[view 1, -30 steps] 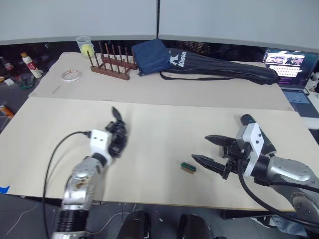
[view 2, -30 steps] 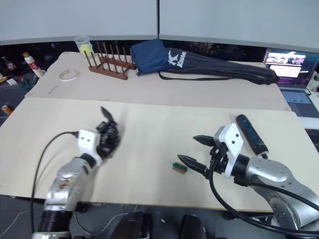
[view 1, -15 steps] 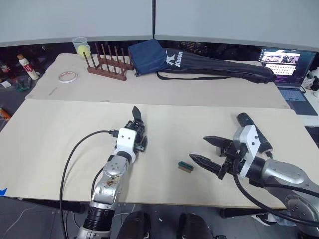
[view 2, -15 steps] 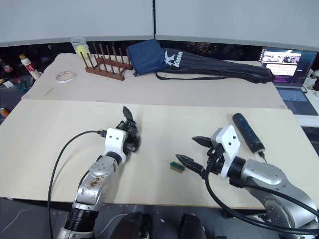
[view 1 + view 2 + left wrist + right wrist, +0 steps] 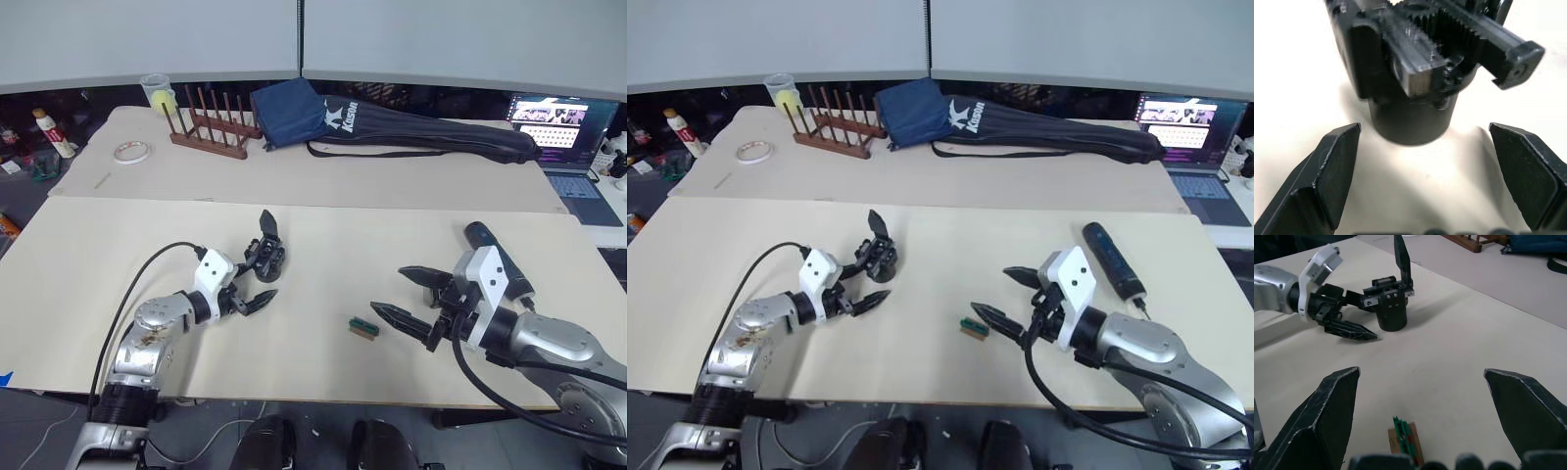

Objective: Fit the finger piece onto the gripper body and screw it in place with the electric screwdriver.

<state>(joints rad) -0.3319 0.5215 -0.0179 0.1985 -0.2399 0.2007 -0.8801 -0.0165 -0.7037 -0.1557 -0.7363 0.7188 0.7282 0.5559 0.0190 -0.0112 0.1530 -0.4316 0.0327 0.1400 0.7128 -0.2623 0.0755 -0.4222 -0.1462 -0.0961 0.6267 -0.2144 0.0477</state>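
Note:
The gripper body stands upright on the pale table, its one pointed black finger sticking up. My left gripper is open just left of it, one finger low over the table and the other by the body's side. In the left wrist view the gripper body sits just beyond the open fingers. My right gripper hangs open at the front right, over a small green block. The electric screwdriver lies behind my right wrist. The finger piece is out of view.
On the far table stand a wooden rack, a cup and a tape roll. A blue bag and a long black bag lie there too. A laptop sits at the far right.
My left arm has swung out to the left. Its gripper, which was over the gripper body, now stands open beside it. The right arm has barely moved.

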